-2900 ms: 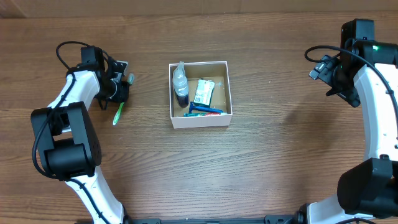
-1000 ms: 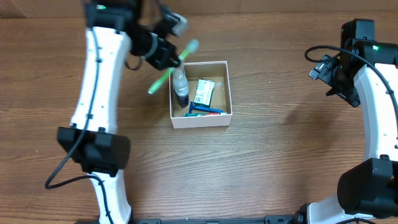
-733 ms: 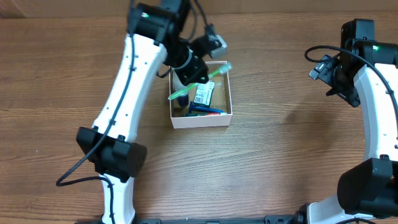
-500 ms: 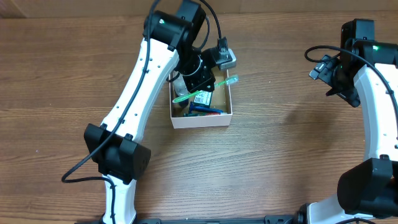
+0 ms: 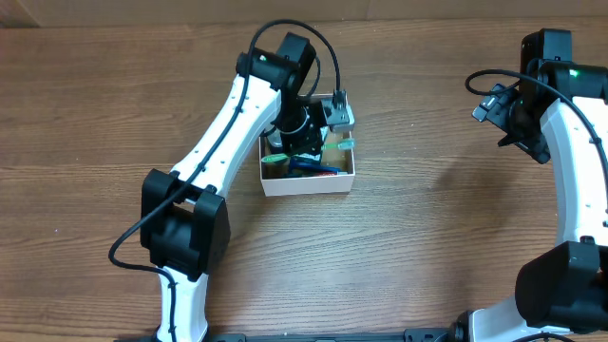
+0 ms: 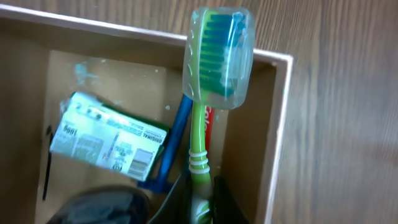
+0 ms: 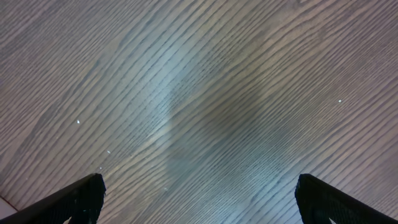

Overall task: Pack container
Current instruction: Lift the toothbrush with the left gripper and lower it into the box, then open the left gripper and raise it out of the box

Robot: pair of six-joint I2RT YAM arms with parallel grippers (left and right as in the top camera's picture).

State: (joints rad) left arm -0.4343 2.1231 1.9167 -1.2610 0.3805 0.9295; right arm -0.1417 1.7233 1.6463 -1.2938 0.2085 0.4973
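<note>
The container [image 5: 306,184] sits just above mid-frame, with bare tabletop [image 5: 427,247] on all sides. The left pincer [image 6: 198,198] is clamped on a green toothbrush [image 6: 198,134] above it, the capped head overlapping the rim near a corner. The right pincer [image 7: 199,193] hangs wide apart at upper right.

Both arms are wearing smooth white shells along their long links, with bulky black housings at the joints. On the left arm [image 5: 223,123] a thin black cable [image 5: 285,25] is arching over the upper joint. On the right arm [image 5: 575,161] another black cable [image 5: 480,73] is curling, and a small green light [image 5: 573,72] is glowing. The right jaws are showing two flat black tips.
</note>
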